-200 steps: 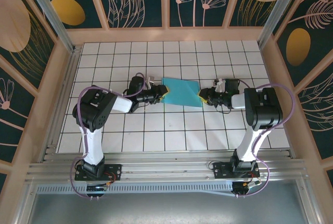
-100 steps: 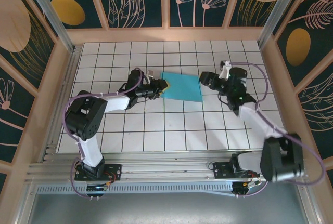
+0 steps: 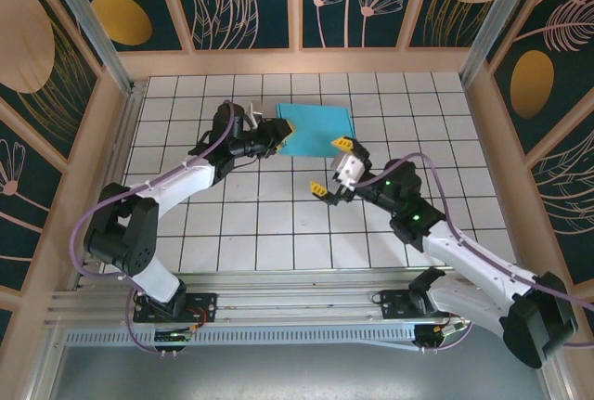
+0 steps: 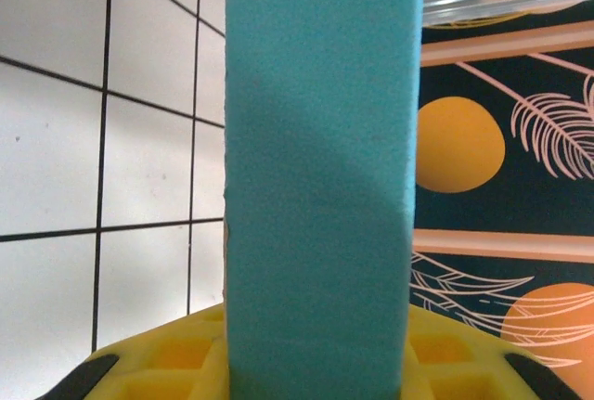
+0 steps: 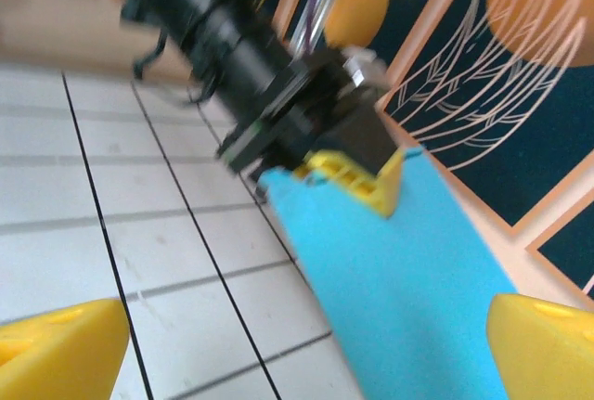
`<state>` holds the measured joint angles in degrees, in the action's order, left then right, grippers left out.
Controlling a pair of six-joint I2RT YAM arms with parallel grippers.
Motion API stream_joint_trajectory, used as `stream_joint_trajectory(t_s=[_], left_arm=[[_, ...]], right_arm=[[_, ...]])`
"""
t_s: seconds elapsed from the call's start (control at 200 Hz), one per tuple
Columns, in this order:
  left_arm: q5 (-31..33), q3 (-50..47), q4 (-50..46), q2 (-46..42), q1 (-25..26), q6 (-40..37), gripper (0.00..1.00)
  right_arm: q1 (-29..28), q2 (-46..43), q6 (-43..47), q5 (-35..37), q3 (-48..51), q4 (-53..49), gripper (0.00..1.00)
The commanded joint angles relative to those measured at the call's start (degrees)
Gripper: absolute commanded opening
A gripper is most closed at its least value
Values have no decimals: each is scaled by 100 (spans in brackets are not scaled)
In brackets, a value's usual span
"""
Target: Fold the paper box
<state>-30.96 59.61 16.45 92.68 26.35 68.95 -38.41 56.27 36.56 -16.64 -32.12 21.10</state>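
At upper centre, the left pincer (image 3: 276,131), arm outstretched, clamps the box (image 3: 316,128); below, the right pincer (image 3: 331,167) gapes empty.

No words, numbers or brand marks can be read anywhere. The flat turquoise-blue paper box (image 3: 317,129) is plain, unprinted card.

Blurred: left claw (image 5: 357,180) pinching paper box (image 5: 408,279); right claw (image 5: 303,344) spread wide.

Bright, even overhead light; shadows on the table (image 3: 278,251) are faint. The right wrist view is motion-blurred, while a soft shadow crosses the paper box (image 4: 316,187) in the left wrist view.
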Motion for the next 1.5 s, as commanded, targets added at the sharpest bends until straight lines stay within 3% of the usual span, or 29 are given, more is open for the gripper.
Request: stream_joint_trajectory(t_s=[0.0,0.255,0.591,0.776,0.976,1.497], left_arm=[[48,138,-458,-162,-25,82,28],[-16,23,-286,-224,-25,310,28],[-305,-209,478,-259,-38,1205,28],[-410,-354,835,-255,-33,1567,28],[-402,-508,829,-277,-34,1715,28],[-518,-641,1432,-303,-33,2341,35]], right_arm=[[-243,340,1479,917,-236,-190,99],[-377,1645,2650,2543,-254,1282,98],[-307,3267,4076,3746,-406,3884,90],[-298,3789,4343,3947,-597,4693,81],[-285,3971,4314,3881,-752,4912,62],[-280,3902,4289,3701,-656,5026,33]])
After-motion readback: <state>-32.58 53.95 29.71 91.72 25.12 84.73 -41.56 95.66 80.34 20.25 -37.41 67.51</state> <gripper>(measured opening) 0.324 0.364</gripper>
